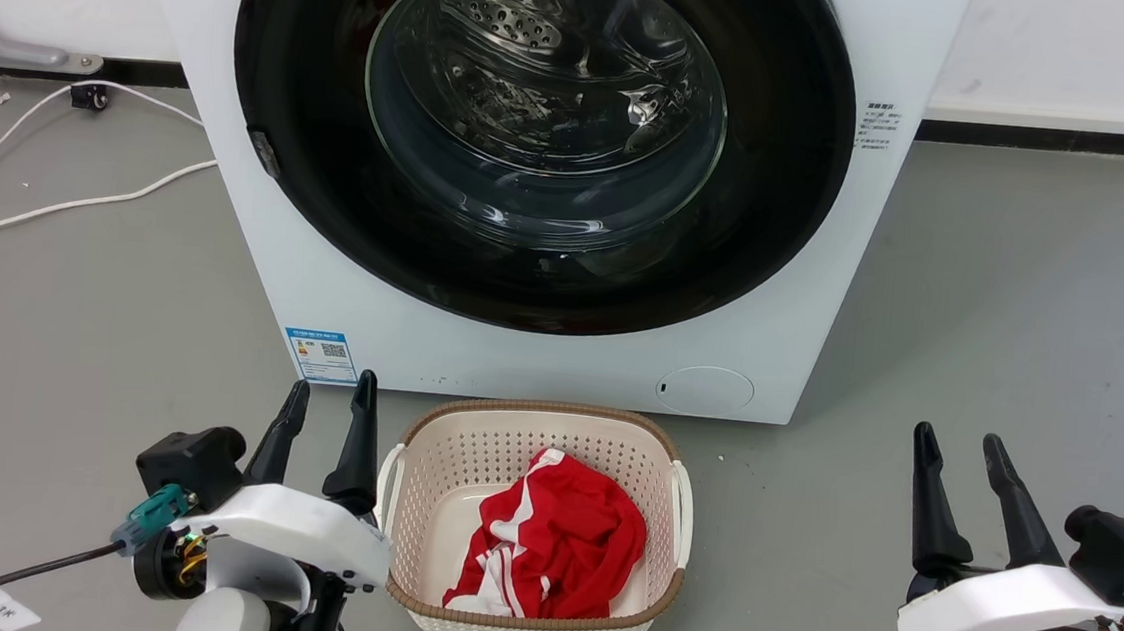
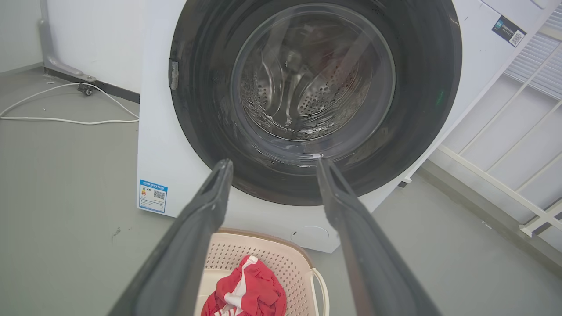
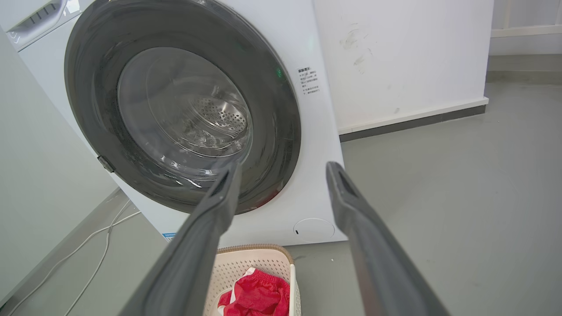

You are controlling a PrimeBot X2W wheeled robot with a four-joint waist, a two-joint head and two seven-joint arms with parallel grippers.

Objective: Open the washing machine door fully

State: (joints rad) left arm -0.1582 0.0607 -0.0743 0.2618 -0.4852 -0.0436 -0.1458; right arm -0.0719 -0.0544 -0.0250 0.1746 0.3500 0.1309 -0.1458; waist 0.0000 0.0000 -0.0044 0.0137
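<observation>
The white washing machine (image 1: pixel 258 231) stands ahead of me. Its door (image 1: pixel 794 173), a glossy black disc with a clear glass bowl, lies flat against the front, shut. A small grey latch tab (image 1: pixel 264 154) sits on the door's left rim. The same door (image 2: pixel 421 109) faces the left wrist camera, and the door (image 3: pixel 272 131) appears again in the right wrist view. My left gripper (image 1: pixel 326 405) is open at the lower left, well short of the machine. My right gripper (image 1: pixel 957 452) is open at the lower right, also apart from it. Neither holds anything.
A cream laundry basket (image 1: pixel 431 446) with a red and white garment (image 1: pixel 554 546) sits on the floor between my grippers, right in front of the machine. White cables (image 1: pixel 59 206) trail over the grey floor at the left. A white railing (image 2: pixel 505 184) stands at the machine's right.
</observation>
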